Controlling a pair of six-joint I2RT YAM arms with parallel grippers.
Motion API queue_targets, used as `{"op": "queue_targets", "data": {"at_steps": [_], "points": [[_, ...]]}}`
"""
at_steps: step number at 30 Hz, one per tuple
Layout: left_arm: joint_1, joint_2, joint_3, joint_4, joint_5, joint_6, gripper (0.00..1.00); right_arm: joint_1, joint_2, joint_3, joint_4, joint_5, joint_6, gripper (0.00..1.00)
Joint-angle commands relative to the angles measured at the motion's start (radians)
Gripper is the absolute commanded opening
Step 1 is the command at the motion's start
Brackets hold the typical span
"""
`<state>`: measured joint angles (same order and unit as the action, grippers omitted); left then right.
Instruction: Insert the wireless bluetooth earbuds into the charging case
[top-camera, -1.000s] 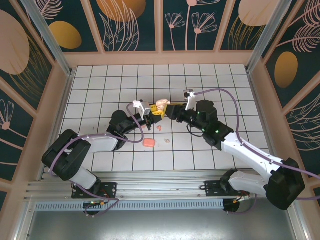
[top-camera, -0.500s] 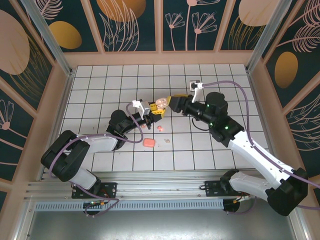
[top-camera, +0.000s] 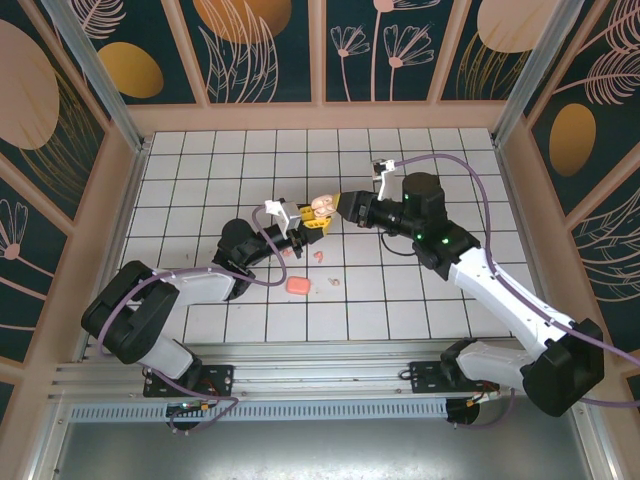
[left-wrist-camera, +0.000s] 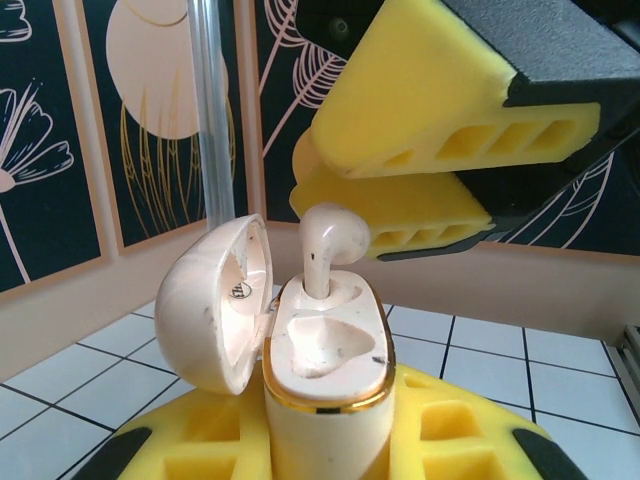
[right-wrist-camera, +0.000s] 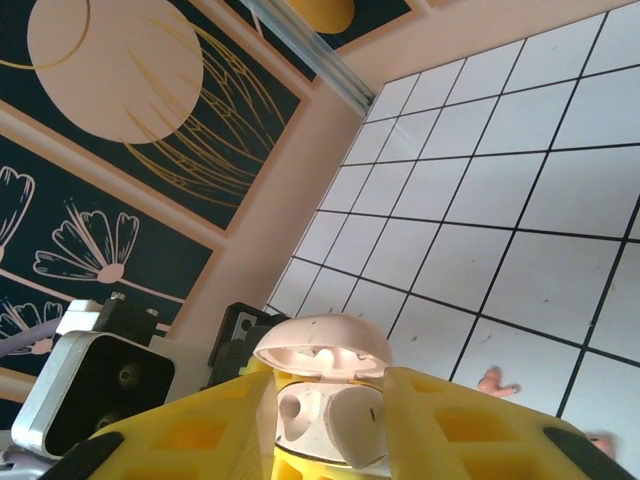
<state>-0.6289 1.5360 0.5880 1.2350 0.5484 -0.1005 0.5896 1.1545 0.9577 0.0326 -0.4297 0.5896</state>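
Observation:
My left gripper (top-camera: 312, 220) is shut on the beige charging case (left-wrist-camera: 325, 400), holding it upright with its lid (left-wrist-camera: 215, 300) swung open to the left. One whitish earbud (left-wrist-camera: 325, 240) stands with its stem in the case's far slot and its head sticking up. The near slot is bare. My right gripper (top-camera: 340, 207) hovers right at the earbud's head. Its yellow fingers (left-wrist-camera: 400, 130) are a narrow gap apart with nothing gripped between them. From the right wrist the earbud (right-wrist-camera: 355, 415) shows under the lid (right-wrist-camera: 320, 350), past the fingertips.
A salmon case (top-camera: 297, 285) lies on the white tiles nearer the arm bases. Small pink earbuds (top-camera: 320, 257) (top-camera: 334, 281) lie loose on the tiles close to it. Patterned walls enclose the tiled floor on three sides.
My right gripper rose from beside the case to just over the earbud, and its jaws have narrowed. The left gripper and the case stayed put.

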Motion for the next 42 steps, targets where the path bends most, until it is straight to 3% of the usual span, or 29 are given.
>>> {"op": "queue_targets", "data": {"at_steps": [1,17,29,42], "points": [[-0.003,-0.024,0.027,0.009,0.009,0.021,0.08,-0.005,-0.002,0.020,0.020,-0.051,0.013,0.31],[-0.003,-0.027,0.027,-0.006,0.005,0.030,0.08,-0.002,-0.024,-0.005,0.014,-0.080,0.056,0.25],[-0.003,-0.034,0.020,-0.009,0.004,0.033,0.08,0.002,-0.048,-0.007,-0.020,-0.058,0.059,0.37],[-0.003,-0.040,0.021,-0.011,-0.001,0.033,0.08,0.008,-0.051,-0.011,-0.033,-0.070,0.059,0.35]]}}
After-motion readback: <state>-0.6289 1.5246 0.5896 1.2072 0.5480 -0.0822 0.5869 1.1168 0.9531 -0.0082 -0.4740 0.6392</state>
